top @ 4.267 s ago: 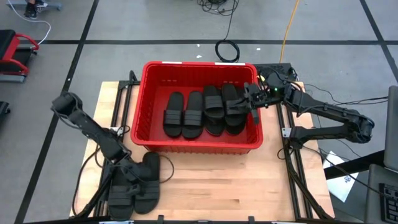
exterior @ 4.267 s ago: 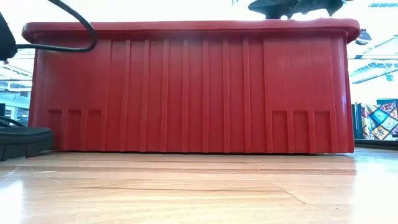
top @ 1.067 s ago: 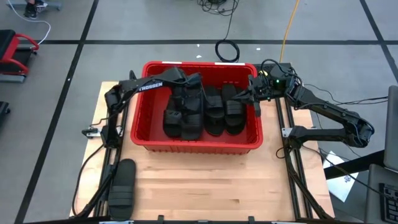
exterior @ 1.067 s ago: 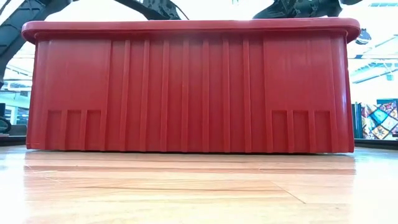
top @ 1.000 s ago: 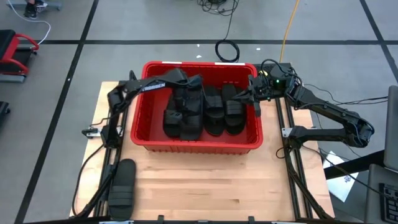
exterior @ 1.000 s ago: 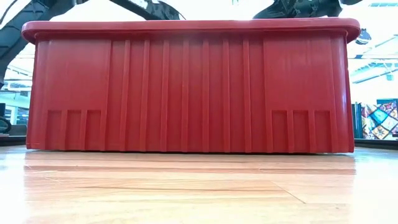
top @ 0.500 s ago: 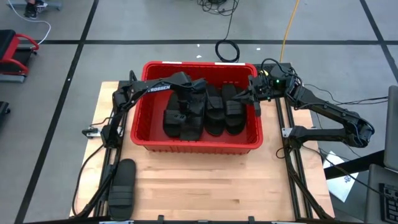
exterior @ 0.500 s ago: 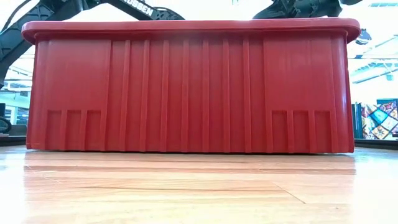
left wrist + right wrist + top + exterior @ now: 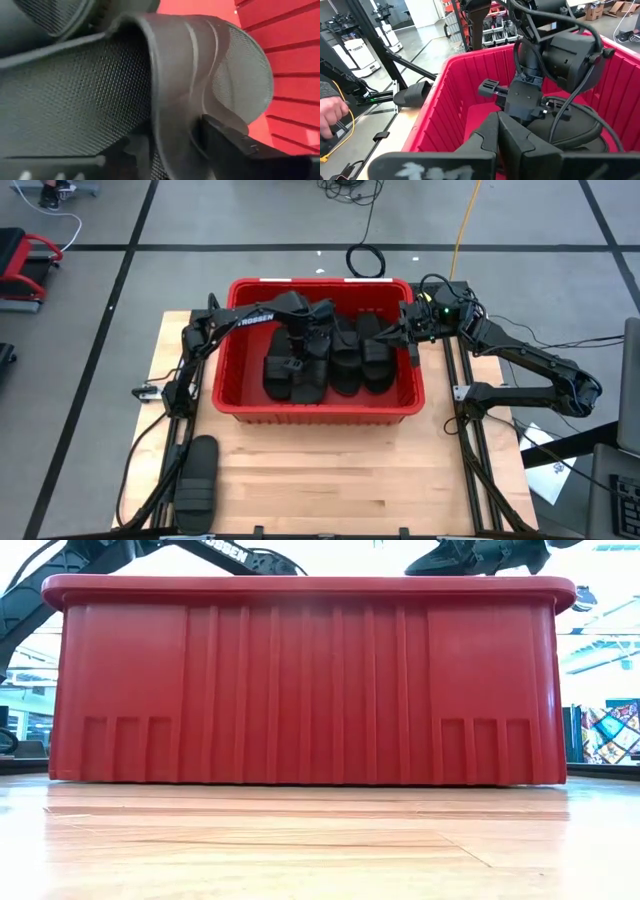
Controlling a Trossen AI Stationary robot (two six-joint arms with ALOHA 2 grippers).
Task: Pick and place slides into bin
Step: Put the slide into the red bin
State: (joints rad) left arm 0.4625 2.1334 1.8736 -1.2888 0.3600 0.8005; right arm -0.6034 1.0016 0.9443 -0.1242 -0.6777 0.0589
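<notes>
Your left tool [image 9: 300, 345] is pinching a slide [image 9: 200, 85] low inside the bin [image 9: 225, 395], over the others. Set it flat, then let go. Right tool [image 9: 405, 332]: can't tell, parked at the rim.

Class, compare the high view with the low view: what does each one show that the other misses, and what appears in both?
Only the high view shows inside the bin: the slides lying in it, the left gripper lowered among them, the right gripper at the bin's right wall, and one slide left out on the table.

Only the low view shows the bin's outer slotted wall side-on and the room behind.

Both show the red bin, the wooden table and parts of both arms above the rim.
</notes>
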